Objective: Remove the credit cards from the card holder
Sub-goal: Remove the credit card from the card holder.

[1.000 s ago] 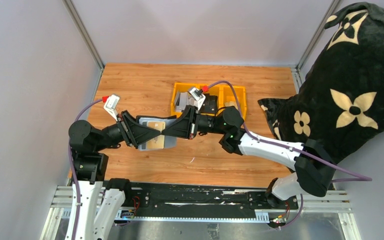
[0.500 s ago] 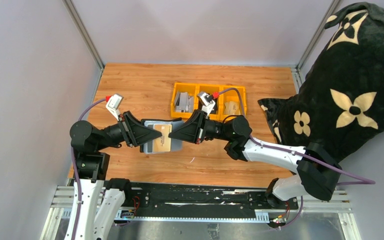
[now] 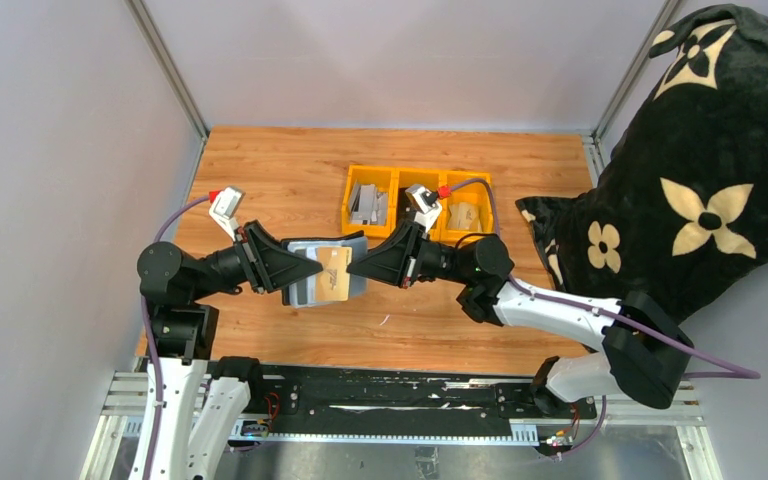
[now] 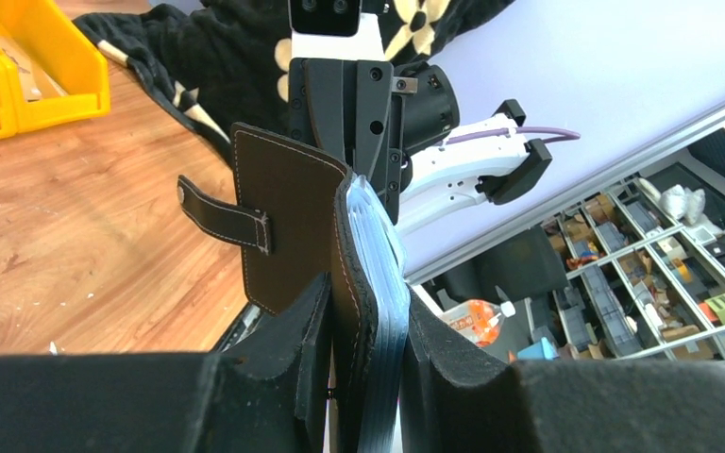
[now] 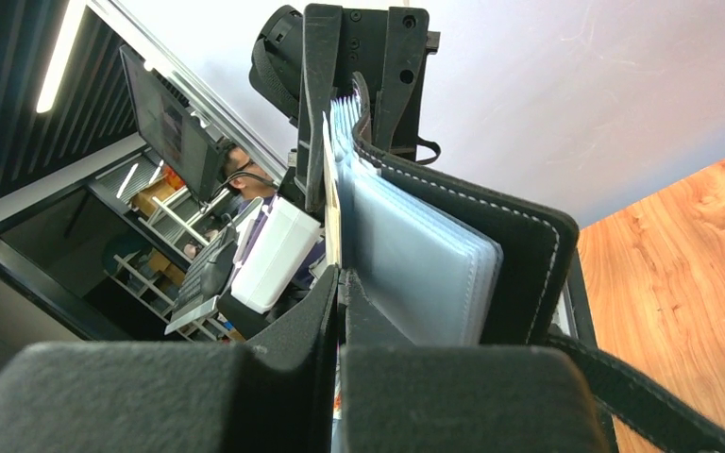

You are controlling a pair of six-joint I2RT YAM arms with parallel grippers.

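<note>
**Drawing a card straight out of the clamped holder**

The wooden worktop (image 3: 260, 170) carries a row of yellow plastic bins (image 3: 370, 169) at the middle of its far edge. The two arms meet nose to nose over the area left of its centre, clear of the surface.

The left gripper (image 3: 295, 274) has its jaws clamped on the small black leather fold-over card holder (image 4: 288, 217). It holds the card holder roughly flat in the air with the open side turned towards the other arm. The right gripper (image 5: 340, 283) has its jaws pinched fully together, and they appear to be nipping the free edge of one thin cream-coloured card (image 5: 331, 208) at the outside of the stack. Beside that card the fan of clear bluish plastic sleeves (image 5: 425, 274) bulges out of the cover. The short snap strap tab (image 4: 222, 212) hangs loose on the far side of the cover.

The step in hand looks like the pull itself.

- **Direction:** It should go best if the right arm backs away in the plane of the card, along the sleeve's open mouth, with no twist. A skewed pull would probably wedge the card's corners in the pocket.
- **Left grip:** The left grip ought to stay firm near the spine so the whole holder is not dragged along.
- **Main risk:** The neighbouring sleeve may be caught in the pinch, which I cannot rule out here. A slow first stretch would show whether the card alone is sliding.
</note>
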